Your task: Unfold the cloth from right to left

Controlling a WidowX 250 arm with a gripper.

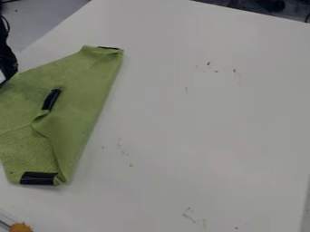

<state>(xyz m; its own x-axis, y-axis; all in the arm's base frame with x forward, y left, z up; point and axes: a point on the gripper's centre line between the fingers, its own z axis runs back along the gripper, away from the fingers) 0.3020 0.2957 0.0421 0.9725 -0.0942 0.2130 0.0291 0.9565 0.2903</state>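
Can see green cloth point(88, 95) at left side of the frame, lying partly folded on white worktop point(212, 136), with black strips point(39, 178) on it. At upper left edge, can see part of black hand point(7, 59), near the cloth; cannot tell if wide or narrow. At lower left, can notice orange thing point(21, 227).

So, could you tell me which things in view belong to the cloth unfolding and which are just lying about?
Part of the job:
Green cloth, partly folded, at the left
Black strips on the cloth

Just lying about:
Orange object in the bottom-left corner, cut off by the picture's edge
Dark items at the top right, too unclear to name
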